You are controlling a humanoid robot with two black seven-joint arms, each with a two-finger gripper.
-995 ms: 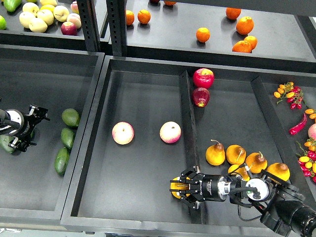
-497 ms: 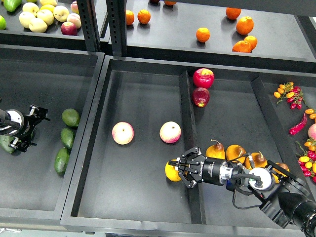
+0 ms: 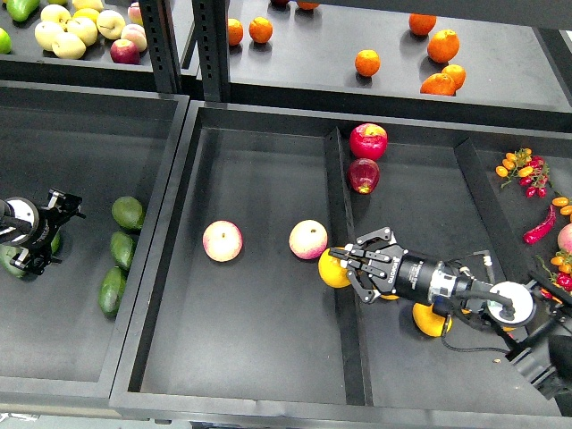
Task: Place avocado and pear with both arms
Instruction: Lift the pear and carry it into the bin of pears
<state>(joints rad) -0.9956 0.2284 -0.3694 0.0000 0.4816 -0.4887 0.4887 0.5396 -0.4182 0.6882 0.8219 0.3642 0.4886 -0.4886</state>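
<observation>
My right gripper [image 3: 342,264] is shut on a golden yellow-orange pear [image 3: 332,271]. It holds the pear just left of the middle tray's divider [image 3: 337,192], close beside a pink-yellow apple [image 3: 308,239]. Another pear [image 3: 433,319] lies under my right arm; further pears are hidden by it. My left gripper [image 3: 55,232] is at the far left over the left tray, fingers spread and open. A dark green avocado [image 3: 10,262] lies partly behind its wrist. Three more avocados [image 3: 128,212] [image 3: 123,249] [image 3: 113,290] lie in a column to its right.
A second pink-yellow apple [image 3: 222,240] lies in the middle tray. Two red apples [image 3: 368,140] [image 3: 363,175] sit right of the divider. Oranges [image 3: 367,63] and pale apples [image 3: 82,29] are on the upper shelf. Chillies and small fruit [image 3: 538,225] are at far right.
My right gripper carried the pear from the tray's front up and right to beside the apple. My left gripper drifted slightly left.
</observation>
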